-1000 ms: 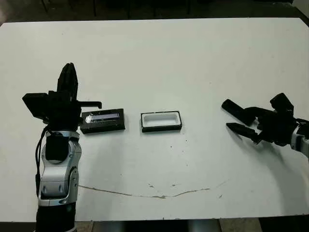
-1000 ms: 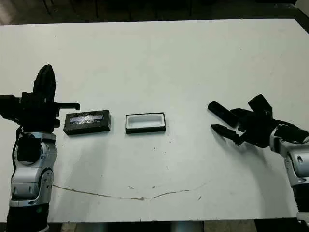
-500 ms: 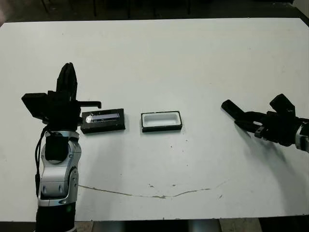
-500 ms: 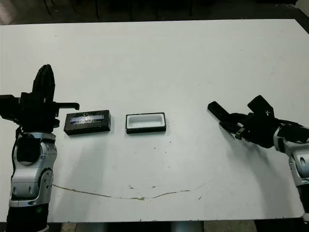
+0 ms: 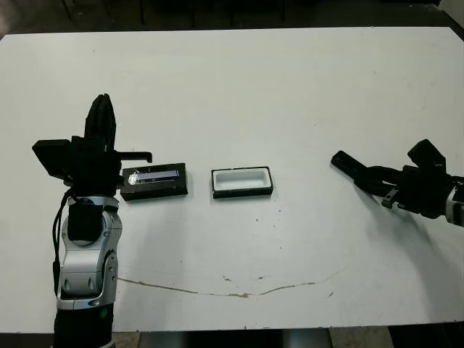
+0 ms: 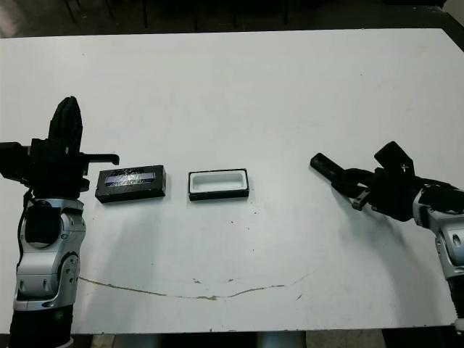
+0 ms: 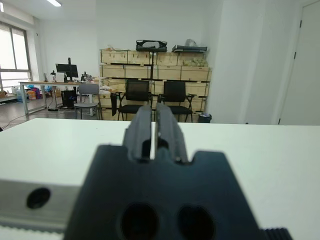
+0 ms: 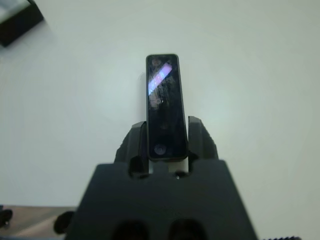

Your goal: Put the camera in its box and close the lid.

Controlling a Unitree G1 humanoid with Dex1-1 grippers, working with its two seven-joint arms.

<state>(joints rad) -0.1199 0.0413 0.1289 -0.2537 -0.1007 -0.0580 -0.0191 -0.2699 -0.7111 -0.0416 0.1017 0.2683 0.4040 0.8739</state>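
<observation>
right wrist view: right gripper (image 8: 166, 145) has its fingers (image 8: 201, 140) clamped on the lower end of the camera (image 8: 164, 102), most of the bar sticking out past the tips, glossy bluish streak on its face. in the head views this gripper (image 5: 366, 176) sits at the right edge of the frame, low over the worktop (image 5: 290, 87), well apart from the box (image 5: 242, 182) at centre. box is open, white lining up, nothing in it. lid (image 5: 154, 180) lies just left of the box, silvery strip up. left gripper (image 5: 101, 123) stands upright at the left of the frame beside the lid; left wrist view shows its fingers (image 7: 139, 131) nearly together, holding nothing.

risks, judged: grip is near one end only, so the bar could pivot or slip during the carry; box is barely longer than the camera, so a skewed approach would catch the rim or shove the light tray.

surface: plain white, scuffed with a thin brown crack line in the lower part of the frame. room: beyond the worktop edge, desks, office chairs, stacked wooden crates, window.
</observation>
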